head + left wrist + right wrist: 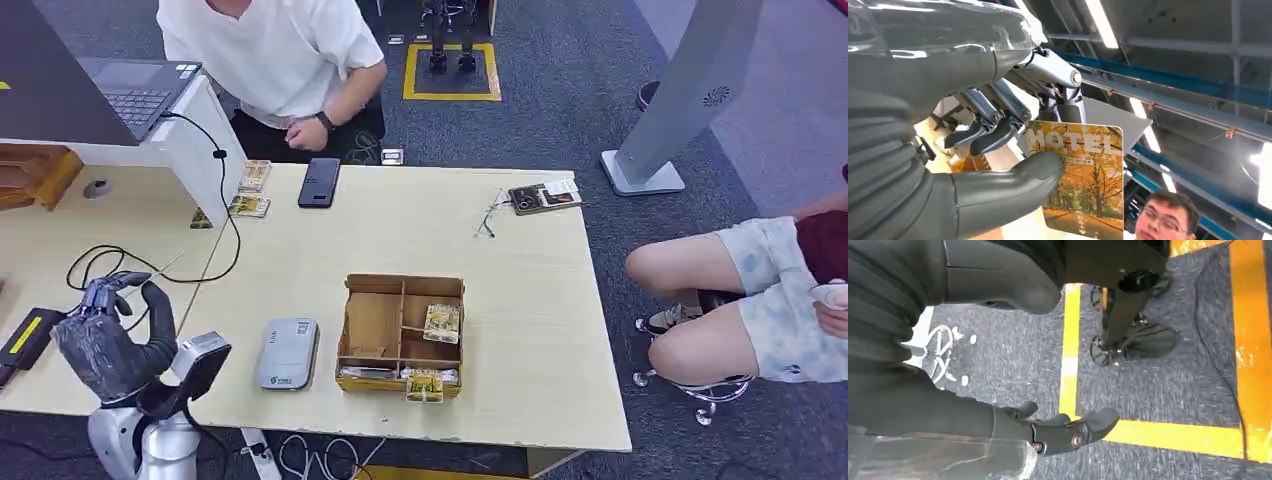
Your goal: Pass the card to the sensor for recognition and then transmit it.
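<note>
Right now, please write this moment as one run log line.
left hand: holds HOTEL card, raised | right hand: holds nothing, hangs over floor | grey sensor: on table, card not yet presented

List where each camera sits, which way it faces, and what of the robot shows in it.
Head view: high on the body, facing down at the table; left hand raised.
Left wrist view: behind the left hand, facing up at ceiling lights; it pinches the card.
Right wrist view: facing the floor; right hand empty.
Shared: the left hand.
</note>
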Motion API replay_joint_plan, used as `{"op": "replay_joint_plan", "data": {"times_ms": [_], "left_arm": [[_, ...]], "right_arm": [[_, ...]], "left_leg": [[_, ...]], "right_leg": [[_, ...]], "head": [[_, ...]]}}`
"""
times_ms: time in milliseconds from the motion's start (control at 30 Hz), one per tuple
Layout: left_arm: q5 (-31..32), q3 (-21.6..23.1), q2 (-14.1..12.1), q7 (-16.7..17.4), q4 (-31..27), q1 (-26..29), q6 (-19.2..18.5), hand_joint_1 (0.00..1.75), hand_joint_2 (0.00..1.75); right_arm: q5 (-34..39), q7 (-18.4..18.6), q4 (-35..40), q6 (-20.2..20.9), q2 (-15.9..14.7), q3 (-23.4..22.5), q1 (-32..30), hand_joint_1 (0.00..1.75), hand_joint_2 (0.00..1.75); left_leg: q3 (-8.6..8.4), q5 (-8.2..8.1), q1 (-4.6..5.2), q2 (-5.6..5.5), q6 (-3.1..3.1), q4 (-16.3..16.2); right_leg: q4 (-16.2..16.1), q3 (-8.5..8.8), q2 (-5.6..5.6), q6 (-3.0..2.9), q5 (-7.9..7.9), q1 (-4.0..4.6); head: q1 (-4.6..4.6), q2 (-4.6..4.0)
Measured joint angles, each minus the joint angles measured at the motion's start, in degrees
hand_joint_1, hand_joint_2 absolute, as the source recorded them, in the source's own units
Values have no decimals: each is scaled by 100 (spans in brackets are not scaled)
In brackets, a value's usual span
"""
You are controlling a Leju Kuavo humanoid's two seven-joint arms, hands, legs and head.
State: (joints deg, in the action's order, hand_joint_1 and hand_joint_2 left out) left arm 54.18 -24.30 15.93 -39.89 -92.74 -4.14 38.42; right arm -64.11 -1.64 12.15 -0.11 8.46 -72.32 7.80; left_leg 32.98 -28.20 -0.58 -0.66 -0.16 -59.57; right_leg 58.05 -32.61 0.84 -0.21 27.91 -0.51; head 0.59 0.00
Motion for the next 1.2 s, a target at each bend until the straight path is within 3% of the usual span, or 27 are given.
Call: {"op": "replay_joint_plan", "data": {"times_ms": [200, 467, 633, 1000, 1200], "left_arm": [[-24, -2, 11, 54, -181, 56, 0, 175, 175], [468, 186, 13, 700, -614, 262, 0, 175, 175], [608, 369, 20, 931, -820, 511, 0, 175, 175], [455, 518, 37, 1235, -938, 792, 0, 175, 175], [376, 520, 87, 1462, -946, 1224, 0, 175, 175]], "right_arm": [[112, 0, 4, -24, -59, -107, -174, 0, 175], [77, 193, 13, -97, -85, -190, -286, 0, 175], [57, 317, 46, -215, -85, -190, -327, 0, 175], [-30, 411, 83, -282, -85, -190, -351, 0, 175], [-74, 363, 96, -346, -66, -190, -358, 0, 175]], "left_leg": [[4, 0, -1, -1, 0, 1], [5, -2, 0, -1, 3, 0], [4, -2, 0, 0, 3, 0], [5, -2, 0, -1, 3, 1], [5, -3, 0, 0, 4, 1]], "right_leg": [[1, 0, -3, 0, 1, 1], [-1, 0, -4, 1, 1, 0], [-1, -1, -4, 1, 1, 0], [-1, 0, -4, 1, 1, 1], [-3, -3, -3, 2, 2, 0]], "head": [[-2, 0], [-2, 0], [-4, 0], [-2, 0], [-4, 0]]}}
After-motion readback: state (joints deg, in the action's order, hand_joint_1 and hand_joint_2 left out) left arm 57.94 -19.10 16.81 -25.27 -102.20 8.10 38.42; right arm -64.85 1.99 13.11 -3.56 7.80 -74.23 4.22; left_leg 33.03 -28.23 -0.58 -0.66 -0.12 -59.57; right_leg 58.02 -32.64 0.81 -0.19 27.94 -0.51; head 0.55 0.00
